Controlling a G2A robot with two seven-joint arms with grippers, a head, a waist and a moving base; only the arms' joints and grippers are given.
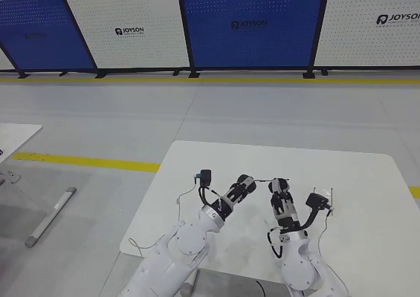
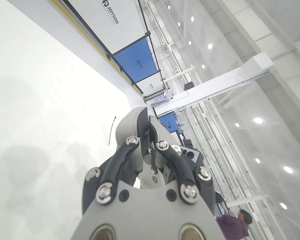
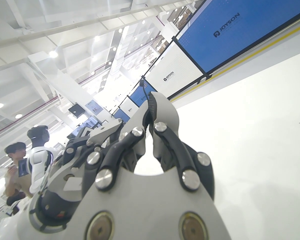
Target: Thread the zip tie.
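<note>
We locate both arms over the near half of the white table [image 1: 358, 223]. The left gripper [image 1: 245, 183] and the right gripper [image 1: 277, 183] sit near each other, tips angled toward the far edge.

Right gripper: the fingers are pressed together on the zip tie [image 3: 144, 89]. In the right wrist view, a short black length of the tie, ending in a small head, projects past the fingertips into free air.

Left gripper: the fingers are drawn fully together. The zip tie sits between the pads. In the left wrist view, a thin dark strip [image 2: 112, 131] with a small head shows against the table top, just beside the fingertips. We cannot tell whether it lies on the surface or is part of the held tie.

Edges: the table's left edge runs diagonally past the left arm, and its rounded far-left corner lies beyond the left gripper. The far edge and the right edge stand well apart from both grippers.

Open room: bare table surface extends ahead of and to the right of the grippers. Off the left edge we see floor with a yellow line [image 1: 83, 160] and a second table [image 1: 5, 137], well apart.
</note>
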